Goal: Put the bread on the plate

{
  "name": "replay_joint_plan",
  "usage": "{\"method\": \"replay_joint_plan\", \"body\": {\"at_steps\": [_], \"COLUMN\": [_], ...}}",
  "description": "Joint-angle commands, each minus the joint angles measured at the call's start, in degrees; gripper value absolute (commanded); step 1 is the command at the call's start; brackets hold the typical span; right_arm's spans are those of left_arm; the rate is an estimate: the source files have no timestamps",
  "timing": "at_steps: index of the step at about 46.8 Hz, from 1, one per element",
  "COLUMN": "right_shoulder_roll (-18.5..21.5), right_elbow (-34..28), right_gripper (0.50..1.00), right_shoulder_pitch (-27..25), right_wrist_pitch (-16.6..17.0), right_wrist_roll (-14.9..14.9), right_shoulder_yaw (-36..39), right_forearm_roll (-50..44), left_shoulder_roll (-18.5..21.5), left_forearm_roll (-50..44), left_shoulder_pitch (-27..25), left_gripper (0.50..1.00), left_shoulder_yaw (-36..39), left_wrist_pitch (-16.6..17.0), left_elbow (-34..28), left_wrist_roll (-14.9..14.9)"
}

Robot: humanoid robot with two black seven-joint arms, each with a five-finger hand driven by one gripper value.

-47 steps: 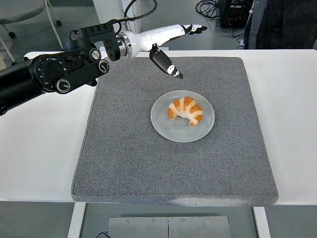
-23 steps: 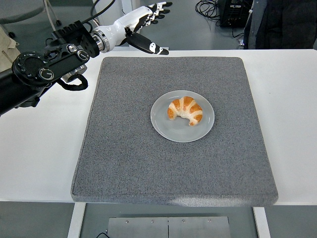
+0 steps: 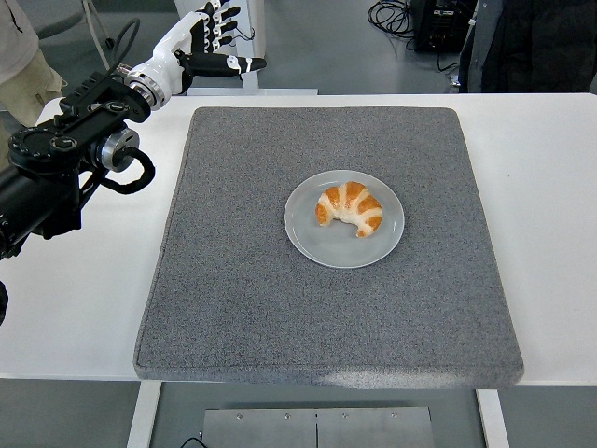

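Bread: a golden croissant (image 3: 350, 208) with pale stripes. It lies on the plate, in the middle of it, with its two tips pointing toward the near side.
Plate: a round light grey plate (image 3: 308, 238). It sits flat on the mat, a little to the right of the mat's middle. The croissant is the only thing on it.
Mat: a big dark grey mat (image 3: 242, 280) with a rough, speckled top. It covers most of the middle of the table and reaches almost to the near edge.
Table: a white table (image 3: 84, 299). Bare white parts show to the left and to the right of the mat.
Left hand: the white hand with black fingertips (image 3: 198, 47) is up at the far left, past the far left corner of the mat and well apart from the plate. Its fingers are spread out and it holds nothing. One finger points to the right.
Left arm: the black arm (image 3: 65, 163) comes in from the left edge and goes over the left side of the table, with round joints and a black cable loop.
Person: a bit of someone in light clothes (image 3: 23, 56) shows at the far left corner.
Floor: grey floor with black cables (image 3: 392, 14) and a dark box lies beyond the table.
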Motion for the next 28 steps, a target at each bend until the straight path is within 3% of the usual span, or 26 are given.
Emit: {"method": "replay_joint_plan", "body": {"at_steps": [1,12,20,28], "right_shoulder_roll": [0.00,0.00,0.00,0.00], "right_elbow": [0.01,0.27,0.44,0.80], "right_gripper": [1.000,1.000,1.000,1.000], "right_shoulder_pitch": [0.01,0.01,0.01,0.01], "right_wrist_pitch": [0.00,0.00,0.00,0.26], "right_wrist_roll": [0.01,0.01,0.01,0.01], "right_shoulder_yaw": [0.00,-0.08,0.00,0.00], "right_forearm_roll": [0.00,0.00,0.00,0.09], "left_shoulder_roll": [-0.89,-1.42,-4.84,-8.54], "left_forearm_roll": [-0.63,-5.55,-11.88,-12.50], "left_shoulder_pitch": [1.65,4.55,5.61,7.10], "left_gripper": [0.995,0.995,0.995,0.995], "left_shoulder_yaw": [-2.65,-3.97,-6.26,-6.78], "left_wrist_pitch": [-1.36,-3.65,-6.11,-6.29], "left_elbow": [1.67,3.51,7.99,8.88], "left_wrist_roll": [0.27,-1.40,-1.75,-1.67]}}
